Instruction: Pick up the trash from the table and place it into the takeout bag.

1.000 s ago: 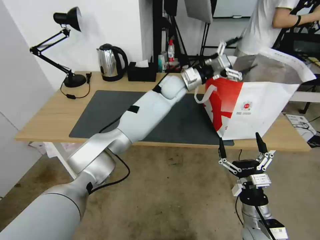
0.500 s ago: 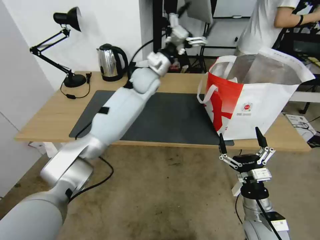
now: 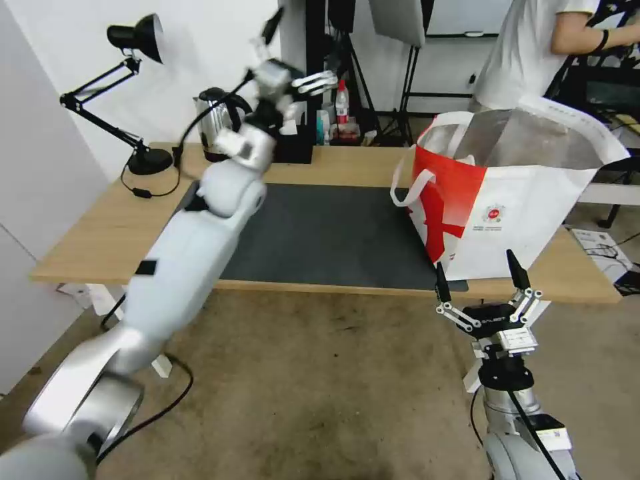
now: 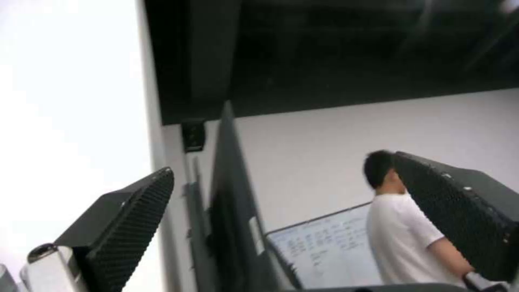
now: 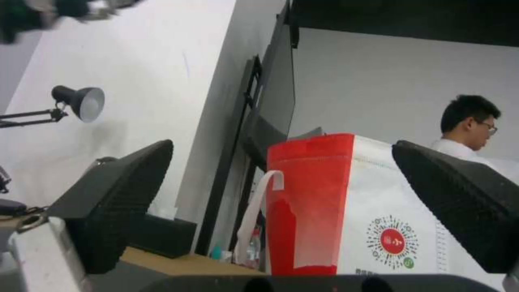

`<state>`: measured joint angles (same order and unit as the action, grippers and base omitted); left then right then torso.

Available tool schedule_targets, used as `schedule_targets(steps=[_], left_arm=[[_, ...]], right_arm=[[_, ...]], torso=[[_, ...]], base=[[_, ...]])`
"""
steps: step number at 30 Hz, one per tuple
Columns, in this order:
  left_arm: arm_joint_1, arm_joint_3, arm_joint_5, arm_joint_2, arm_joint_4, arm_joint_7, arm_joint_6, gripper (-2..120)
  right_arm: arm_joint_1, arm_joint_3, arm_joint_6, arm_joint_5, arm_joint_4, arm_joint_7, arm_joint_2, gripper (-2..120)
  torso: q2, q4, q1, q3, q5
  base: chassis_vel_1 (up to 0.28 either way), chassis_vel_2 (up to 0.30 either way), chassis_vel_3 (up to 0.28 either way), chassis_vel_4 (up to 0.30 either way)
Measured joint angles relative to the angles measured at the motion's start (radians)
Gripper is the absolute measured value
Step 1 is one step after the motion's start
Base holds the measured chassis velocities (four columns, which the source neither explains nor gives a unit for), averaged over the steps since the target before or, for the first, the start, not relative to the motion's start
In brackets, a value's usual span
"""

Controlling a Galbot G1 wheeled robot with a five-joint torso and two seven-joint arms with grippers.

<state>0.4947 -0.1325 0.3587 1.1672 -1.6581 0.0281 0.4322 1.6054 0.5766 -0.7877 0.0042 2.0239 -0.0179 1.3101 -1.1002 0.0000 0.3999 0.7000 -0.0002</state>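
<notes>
Light-wood table [image 3: 100, 240] under head view, dark mat bare of trash; takeout bag [image 3: 527, 220] upright at right end, mouth gaping. Left gripper [image 3: 293, 63] raised high near kettle [image 3: 217, 123] and black tissue box [image 3: 293, 143], arm slanted up, jaws apart and empty. Right gripper [image 3: 477, 273] low before table edge, just beside bag, prongs spread. Likely risk: kettle clipped by sweeping elbow.

Left wrist view: fingers [image 4: 129, 215] wide apart, nothing between.

Right wrist view: pads [image 5: 119, 194] spread, red bag [image 5: 335, 202] between.
</notes>
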Motion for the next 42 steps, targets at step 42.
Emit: schedule_targets(steps=[42], left_arm=[[1.134,-0.436,-0.335,0.375,-0.439,0.051,0.321,100]], right_arm=[[0.005,0.009,-0.024,-0.03,-0.04,-0.044,0.02,100]], torso=[[0.0,0.0,0.0,0.0,0.0002]], base=[[0.0,0.0,0.0,0.0]])
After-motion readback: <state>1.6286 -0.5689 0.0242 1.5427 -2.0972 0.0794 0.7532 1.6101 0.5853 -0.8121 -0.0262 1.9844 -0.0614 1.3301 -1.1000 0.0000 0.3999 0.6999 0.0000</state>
